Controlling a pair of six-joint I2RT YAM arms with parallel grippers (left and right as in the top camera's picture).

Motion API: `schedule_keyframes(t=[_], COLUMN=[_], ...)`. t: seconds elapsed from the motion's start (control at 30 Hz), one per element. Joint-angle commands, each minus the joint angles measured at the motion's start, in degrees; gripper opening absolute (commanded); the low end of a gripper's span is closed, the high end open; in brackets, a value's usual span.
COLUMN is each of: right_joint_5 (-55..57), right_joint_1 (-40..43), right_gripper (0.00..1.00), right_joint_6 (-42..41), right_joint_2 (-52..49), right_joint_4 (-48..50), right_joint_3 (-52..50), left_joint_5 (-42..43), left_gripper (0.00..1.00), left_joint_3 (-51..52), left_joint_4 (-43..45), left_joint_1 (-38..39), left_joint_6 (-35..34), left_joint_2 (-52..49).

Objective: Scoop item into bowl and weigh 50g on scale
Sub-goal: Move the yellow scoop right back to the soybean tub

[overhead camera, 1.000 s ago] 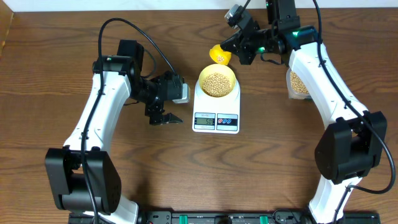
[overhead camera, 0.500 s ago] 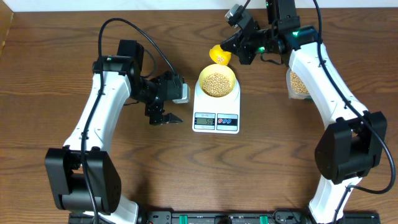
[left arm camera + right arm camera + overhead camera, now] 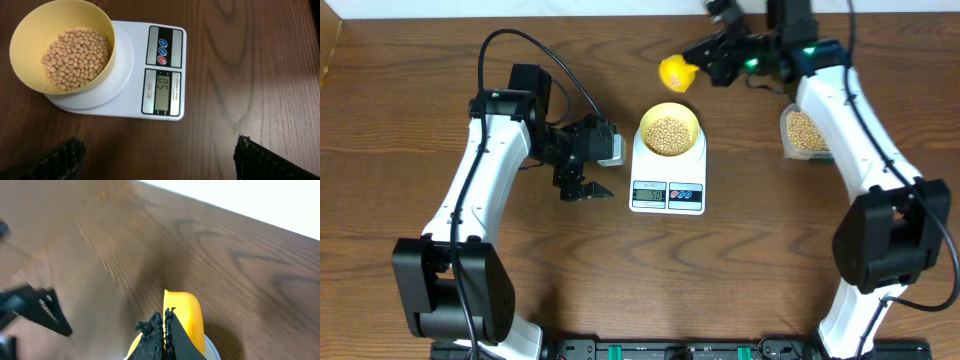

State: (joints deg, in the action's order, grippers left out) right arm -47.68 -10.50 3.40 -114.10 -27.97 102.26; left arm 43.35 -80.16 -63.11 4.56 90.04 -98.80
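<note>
The pale-yellow bowl (image 3: 669,131) (image 3: 62,47) stands on the white scale (image 3: 667,170) (image 3: 150,70) and holds a heap of tan grains (image 3: 668,133) (image 3: 76,57). The scale's display (image 3: 163,90) reads 50. My right gripper (image 3: 708,57) (image 3: 164,322) is shut on the handle of a yellow scoop (image 3: 675,73) (image 3: 184,312), held in the air behind the bowl. My left gripper (image 3: 584,187) (image 3: 157,155) is open and empty, in the air left of the scale.
A clear plastic container (image 3: 804,132) with more grains stands at the right, partly under my right arm. The table's far edge and a white wall lie just behind the scoop.
My right gripper has lifted the scoop up and back, away from the bowl's rim. The left arm has not moved.
</note>
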Motion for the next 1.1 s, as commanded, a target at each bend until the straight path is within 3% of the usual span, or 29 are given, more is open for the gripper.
schedule_keyframes(t=[0.0,0.07,0.23,0.5,0.87,1.07], right_joint_5=[-8.8,-10.5,-10.2,-0.4,25.0,32.5], right_joint_1=[5.4,10.2,18.0,26.2,25.0,22.0], right_gripper=[0.01,0.01,0.01,0.01,0.01,0.01], right_joint_6=[-11.1,-16.4,-16.9,-16.9,-16.6,-16.3], right_joint_2=[2.9,2.9,2.9,2.9,2.8,2.8], right_joint_4=[1.0,-0.3,-7.3,-18.1,-26.3,-27.3], right_joint_3=[0.1,0.1,0.1,0.1,0.0,0.0], left_joint_5=[0.3,0.3,0.3,0.3,0.3,0.3], left_gripper=[0.97,0.97,0.97,0.98,0.98,0.98], left_joint_3=[0.4,0.4,0.4,0.4,0.4,0.4], left_joint_4=[-0.4,-0.4,-0.4,-0.4,-0.4,-0.4], left_joint_1=[0.0,0.0,0.0,0.0,0.0,0.0], left_joint_6=[0.5,0.5,0.5,0.6,0.6,0.5], left_joint_2=[0.0,0.0,0.0,0.0,0.0,0.0])
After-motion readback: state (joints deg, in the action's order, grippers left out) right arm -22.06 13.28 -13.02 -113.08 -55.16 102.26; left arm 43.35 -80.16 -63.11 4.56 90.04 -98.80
